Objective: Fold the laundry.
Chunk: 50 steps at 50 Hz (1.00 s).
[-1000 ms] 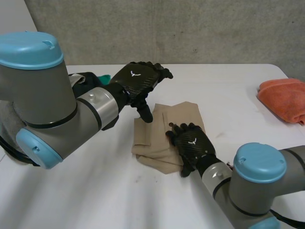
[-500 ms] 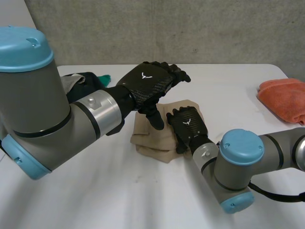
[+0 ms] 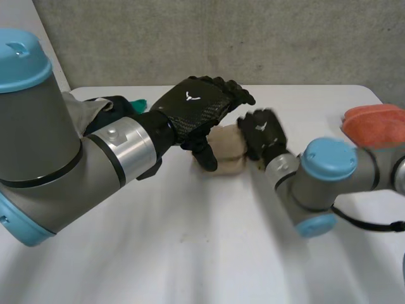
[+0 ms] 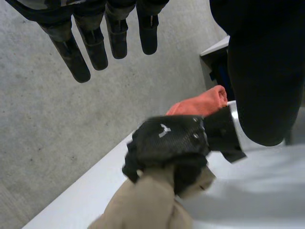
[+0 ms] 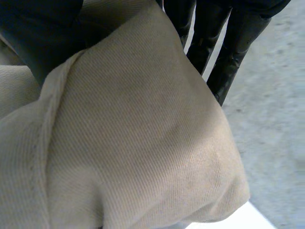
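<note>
Beige garment (image 3: 226, 154): bunched into a rounded bundle near the middle of the white table (image 3: 190, 253), not spread flat. Cannot tell whether its underside rests on the surface or hangs just clear.

Right hand (image 3: 261, 132): closed on the bundle's upper end, on the side nearer the robot's right. Fingers (image 5: 228, 47) curled behind the fabric, thumb in front, cloth pinched between. Judged a gathering grip, meant to keep the layers together during any shift across the table.

Left hand (image 3: 201, 109): poised above and just beside the bundle, on the side opposite the right hand. Fingers (image 4: 95, 45) straight and spread, holding nothing; thumb pointing down toward the fabric's near edge. Contact between thumb and cloth not confirmable from either view. Judged placed there to steady or take the free side, given loose folds drooping below a one-handed hold.

Orange cloth (image 3: 373, 123): heaped at the table's right edge, well apart from the work. Dark clothing (image 3: 117, 104): piled at the far left, behind the left arm, with a green scrap beside it. Neither touched; presumably set aside to keep the middle free.

Risk, as a judgement: possible loss of any fold under so tight a bunching.
</note>
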Available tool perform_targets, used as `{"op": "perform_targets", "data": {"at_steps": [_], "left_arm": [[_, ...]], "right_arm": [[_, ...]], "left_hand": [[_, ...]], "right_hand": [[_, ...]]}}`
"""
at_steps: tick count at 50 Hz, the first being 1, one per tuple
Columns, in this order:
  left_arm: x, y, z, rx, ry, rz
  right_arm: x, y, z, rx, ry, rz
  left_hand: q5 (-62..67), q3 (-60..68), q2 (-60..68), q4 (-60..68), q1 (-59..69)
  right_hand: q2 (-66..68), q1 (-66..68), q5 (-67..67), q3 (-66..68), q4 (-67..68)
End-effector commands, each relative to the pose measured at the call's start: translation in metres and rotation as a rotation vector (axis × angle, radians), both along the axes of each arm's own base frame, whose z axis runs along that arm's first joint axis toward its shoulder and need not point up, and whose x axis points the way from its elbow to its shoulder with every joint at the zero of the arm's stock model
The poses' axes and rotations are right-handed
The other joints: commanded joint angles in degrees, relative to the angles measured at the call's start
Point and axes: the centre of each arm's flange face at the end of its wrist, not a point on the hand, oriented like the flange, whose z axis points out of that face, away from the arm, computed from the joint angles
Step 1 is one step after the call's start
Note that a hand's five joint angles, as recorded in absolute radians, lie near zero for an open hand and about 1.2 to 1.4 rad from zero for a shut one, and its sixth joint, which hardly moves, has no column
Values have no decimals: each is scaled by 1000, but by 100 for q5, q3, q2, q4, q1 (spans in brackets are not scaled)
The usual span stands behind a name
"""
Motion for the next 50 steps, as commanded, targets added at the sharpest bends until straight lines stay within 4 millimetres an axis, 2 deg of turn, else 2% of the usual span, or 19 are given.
{"op": "perform_targets", "data": {"at_steps": [1,4,8,11,12,15,16,19,20,23,24,27,28,34,35,38,39,43,50], "left_arm": [[6,4,15,-34,25,7],[7,5,20,-45,32,10],[10,4,24,-54,40,19],[11,4,26,-59,43,23],[11,4,26,-59,43,24],[11,4,26,-59,45,24],[11,5,26,-58,45,23],[11,4,26,-55,49,23],[10,4,26,-54,48,23],[10,4,25,-51,46,23],[10,3,23,-47,43,24],[8,4,21,-45,40,21],[8,3,21,-44,39,23],[8,2,19,-40,37,23],[7,2,17,-37,35,23],[7,1,15,-32,31,24],[7,1,15,-32,31,24],[7,1,14,-29,29,24],[6,1,14,-26,30,23]], "right_arm": [[-42,-67,58,-158,-73,-84],[-62,-88,73,-200,-88,-108],[-96,-124,107,-281,-159,-111],[-117,-140,120,-304,-207,-114],[-134,-152,128,-317,-239,-121],[-161,-168,138,-334,-284,-127],[-175,-177,139,-340,-309,-126],[-197,-191,139,-363,-338,-126],[-216,-200,139,-381,-346,-142],[-242,-212,130,-391,-344,-163],[-257,-218,120,-389,-337,-173],[-278,-225,105,-381,-320,-181],[-292,-229,94,-371,-305,-184],[-331,-232,47,-276,-267,-159],[-343,-232,37,-258,-257,-161],[-357,-229,27,-236,-244,-163],[-368,-226,19,-217,-241,-173],[-383,-217,4,-186,-224,-167],[-384,-209,-18,-135,-212,-120]], "left_hand": [[99,11,58,68,60],[83,-6,42,51,43],[83,-6,42,51,43],[83,-6,42,51,43],[83,-6,42,51,43],[83,-6,42,51,43],[83,-6,42,51,43],[83,-6,42,51,43],[83,-6,42,51,43],[83,-6,42,51,43],[83,-6,42,51,43],[83,-6,42,51,43],[83,-6,42,51,43],[83,-6,42,51,43],[83,-6,42,51,43],[99,11,58,68,60],[99,11,58,68,60],[99,11,58,68,60],[99,11,58,68,60]], "right_hand": [[1320,3094,2102,1560,1357],[1320,3094,2102,1560,1357],[1320,3094,2102,1560,1357],[1320,3094,2102,1560,1357],[1320,3094,2102,1560,1357],[1320,3094,2102,1560,1357],[1320,3094,2102,1560,1357],[1320,3094,2102,1560,1357],[1320,3094,2102,1560,1357],[1320,3094,2102,1560,1357],[1320,3094,2102,1560,1357],[1320,3094,2102,1560,1357],[1320,3094,2102,1560,1357],[1320,3094,2102,1560,1357],[1320,3094,2102,1560,1357],[1320,3094,2102,1560,1357],[1320,3094,2102,1560,1357],[1320,3094,2102,1560,1357],[1320,3094,2102,1560,1357]]}}
